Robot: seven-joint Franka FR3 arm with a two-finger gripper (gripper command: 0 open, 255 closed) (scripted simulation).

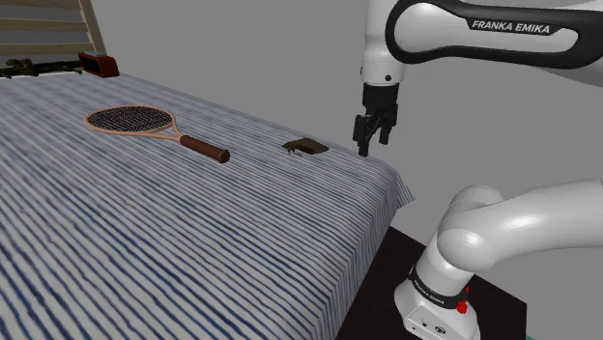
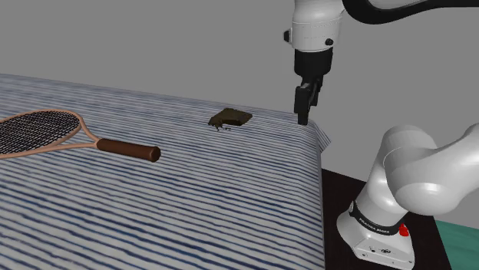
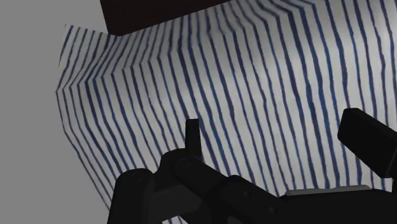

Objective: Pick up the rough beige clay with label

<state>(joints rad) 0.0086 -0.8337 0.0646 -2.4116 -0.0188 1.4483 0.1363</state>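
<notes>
Nearest the camera, a white robot arm (image 1: pixel 488 220) rises from a dark stand (image 1: pixel 382 286) at the corner of a bed (image 1: pixel 193 241) covered in a blue and white striped sheet. The arm bends over so that its black gripper (image 1: pixel 376 143) points straight down and hangs in the air just above that corner of the bed, touching nothing. In the wrist view its two fingers (image 3: pixel 191 137) stand well apart with only striped sheet between them, so the gripper is open and empty. The thing to be picked up, a small flat lump of clay (image 1: pixel 305 147), is drawn dark brown rather than beige. It lies on the sheet near the same corner, a little farther in from the edge. Seen from the shoulder view it sits to the left of the gripper and about level with the fingertips, and the second exterior view also puts it to the gripper's left. It looks slightly longer across than deep, though its outline is too small to be sure. The next move will probably be a short shift sideways over the lump, then a descent. Farther along the bed, well apart from the clay, lies a tennis racket (image 1: pixel 155 129) with a dark handle.
</notes>
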